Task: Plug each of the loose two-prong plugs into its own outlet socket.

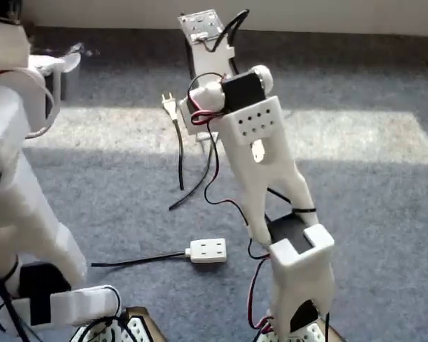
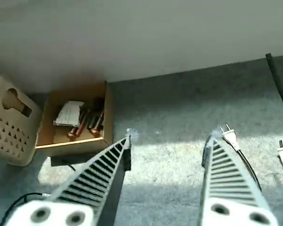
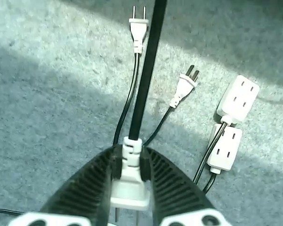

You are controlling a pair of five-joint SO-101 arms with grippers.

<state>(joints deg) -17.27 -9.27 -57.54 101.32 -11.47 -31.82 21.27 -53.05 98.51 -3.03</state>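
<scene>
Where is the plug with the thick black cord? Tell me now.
Right wrist view: the white plug is gripped in the right claw, with the nearest loose plug and an outlet socket on the carpet beyond it.

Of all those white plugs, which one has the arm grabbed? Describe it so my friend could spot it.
Over the grey carpet, find the right gripper with its black ribbed fingers. The held plug is clamped between them, prongs pointing back toward the arm. Unlike the straight-lying plug and the slanted plug beyond, both on thin cords, it trails a thick black cord.
</scene>
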